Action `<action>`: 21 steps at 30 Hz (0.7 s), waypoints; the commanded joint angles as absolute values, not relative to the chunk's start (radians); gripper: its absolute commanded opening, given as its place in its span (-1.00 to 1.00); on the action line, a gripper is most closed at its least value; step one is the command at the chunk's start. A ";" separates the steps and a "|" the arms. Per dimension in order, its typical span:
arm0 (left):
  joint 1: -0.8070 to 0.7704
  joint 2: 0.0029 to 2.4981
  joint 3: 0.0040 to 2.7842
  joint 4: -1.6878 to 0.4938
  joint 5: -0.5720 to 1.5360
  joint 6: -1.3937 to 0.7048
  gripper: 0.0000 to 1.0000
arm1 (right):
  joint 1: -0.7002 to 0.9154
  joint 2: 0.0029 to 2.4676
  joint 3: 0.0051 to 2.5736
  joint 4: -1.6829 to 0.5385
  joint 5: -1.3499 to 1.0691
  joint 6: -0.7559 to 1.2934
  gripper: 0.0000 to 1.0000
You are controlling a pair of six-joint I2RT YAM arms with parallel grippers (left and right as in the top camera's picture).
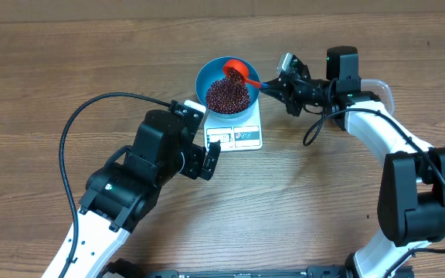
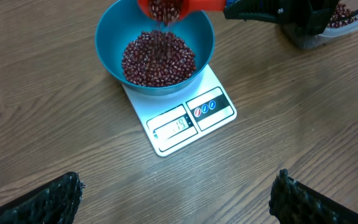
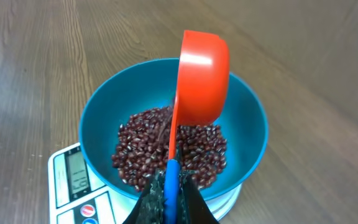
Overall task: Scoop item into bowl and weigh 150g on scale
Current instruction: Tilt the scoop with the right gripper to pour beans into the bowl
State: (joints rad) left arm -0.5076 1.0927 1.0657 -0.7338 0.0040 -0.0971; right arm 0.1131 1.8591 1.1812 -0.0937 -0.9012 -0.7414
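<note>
The blue bowl [image 1: 204, 77] stands on the white scale [image 1: 246, 136], and a heap of red-brown beans [image 1: 227, 96] fills its bottom. My right gripper [image 3: 171, 186] is shut on the blue handle of a red scoop [image 3: 204, 74]. The scoop is tipped on its side over the bowl [image 3: 247, 130], and beans [image 2: 157, 59] are falling from it. The scale's display [image 2: 176, 127] is lit. My left gripper [image 2: 179, 196] hovers open over bare table just in front of the scale, holding nothing.
A clear plastic tub [image 2: 347, 25] with more beans sits to the right of the bowl, behind the right arm. A black cable [image 1: 76, 123] loops over the table on the left. The wooden tabletop [image 1: 300, 201] surrounds the scale.
</note>
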 commanded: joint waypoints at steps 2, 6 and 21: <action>-0.501 1.092 1.059 -0.733 -0.004 -0.089 0.99 | 0.119 1.863 1.179 -0.076 -0.910 -0.795 -0.93; -0.501 1.092 1.059 -0.733 -0.004 -0.089 0.99 | 0.119 1.863 1.179 -0.054 -0.909 -0.795 -0.93; -0.501 1.092 1.059 -0.733 -0.004 -0.089 0.99 | 0.118 1.863 1.179 0.008 -0.910 -0.899 -0.93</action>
